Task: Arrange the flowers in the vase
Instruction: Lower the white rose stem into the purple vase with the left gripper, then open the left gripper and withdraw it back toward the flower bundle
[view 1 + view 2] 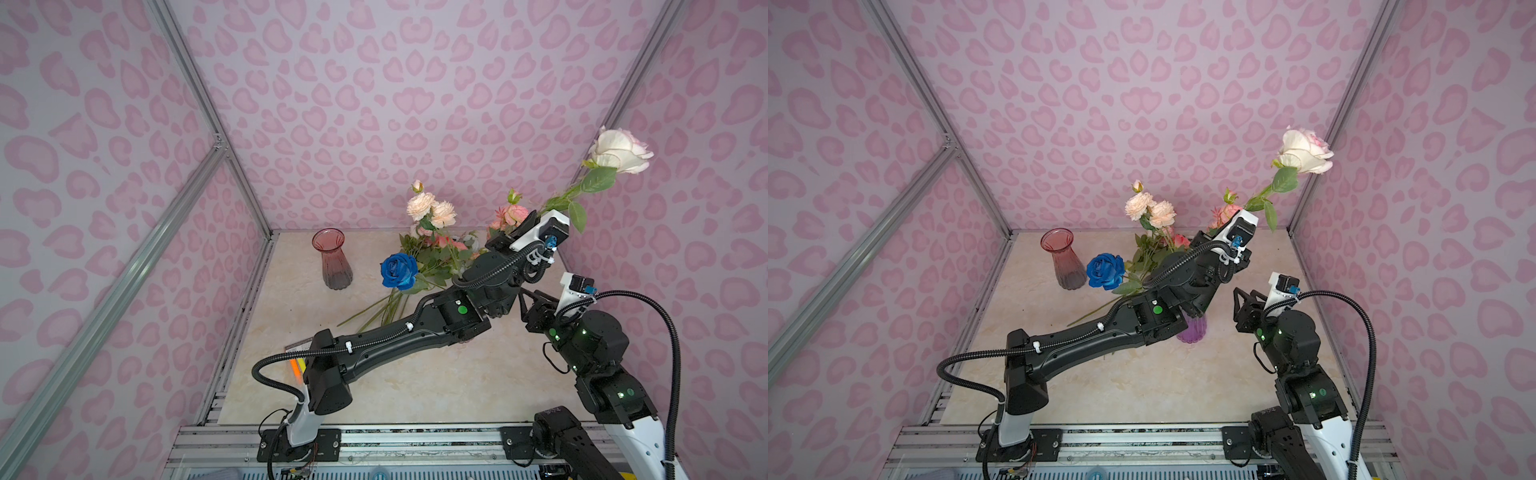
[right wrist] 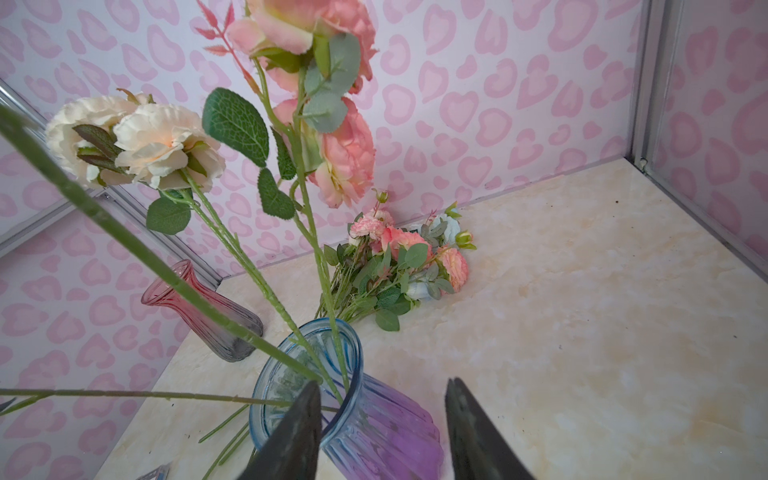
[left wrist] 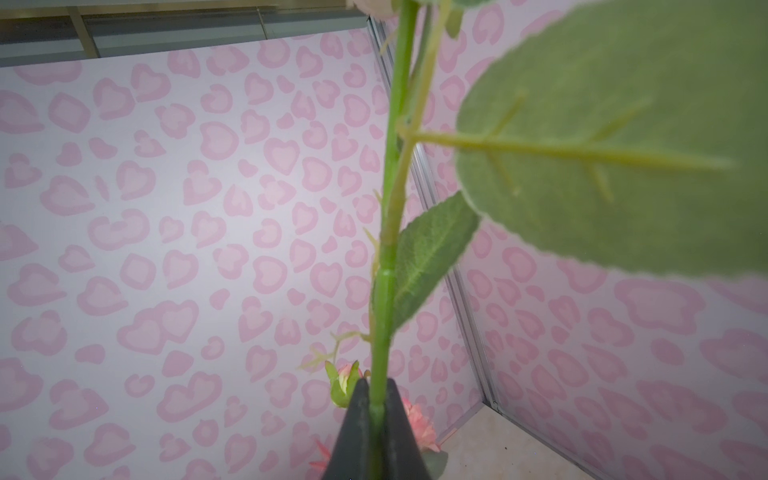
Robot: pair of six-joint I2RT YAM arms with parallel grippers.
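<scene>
A white rose [image 1: 621,151] is held high, its stem [image 3: 384,291] pinched in the left gripper [image 3: 376,411]. Flowers [image 2: 158,141] are stood in the blue vase [image 2: 386,428]; a bunch [image 2: 399,266] is laid nearby. The vase is seen between the right gripper's [image 2: 380,384] parted jaws; a grip cannot be told.

Vase [image 2: 386,428]: ribbed, glossy glass, as is the red vase [image 1: 332,259]. Leaf [image 3: 615,166]: matt cloth. Stem [image 3: 384,291]: smooth plastic. Table [image 1: 415,386]: marble-look, faintly shiny. Frame [image 1: 166,224]: brushed metal.
</scene>
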